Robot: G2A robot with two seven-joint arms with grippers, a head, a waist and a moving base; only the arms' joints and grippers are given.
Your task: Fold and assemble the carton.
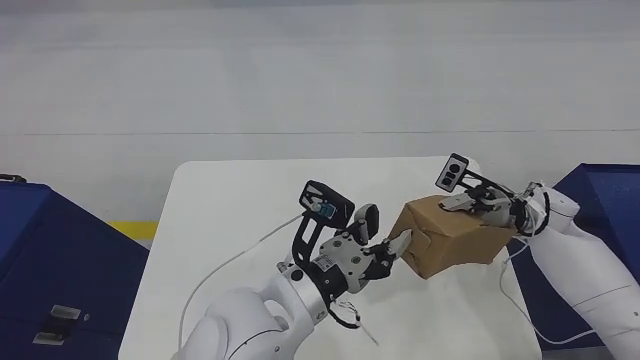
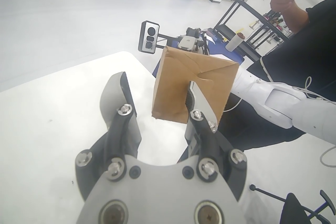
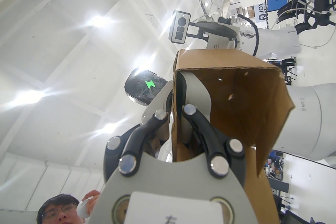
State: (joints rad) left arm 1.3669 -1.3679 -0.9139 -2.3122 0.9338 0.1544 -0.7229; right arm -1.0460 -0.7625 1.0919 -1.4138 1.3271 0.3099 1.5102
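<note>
A brown carton (image 1: 450,235) hangs tilted over the white table's (image 1: 230,220) right edge. Its folded end flaps (image 2: 194,78) face my left gripper. My left gripper (image 1: 392,247) (image 2: 155,79) is open beside that end, and one fingertip (image 2: 191,89) touches the flap seam while the other finger stands clear over the table (image 2: 52,109). My right gripper (image 1: 480,200) (image 3: 174,93) is shut on the carton's side wall at its open end (image 3: 236,104), with one finger (image 3: 194,88) inside the box and the other outside.
Blue cabinets stand close by the table on the left (image 1: 40,250) and on the right (image 1: 610,180). A thin white cable (image 1: 240,255) lies across the table's front. The table's left and back parts are bare.
</note>
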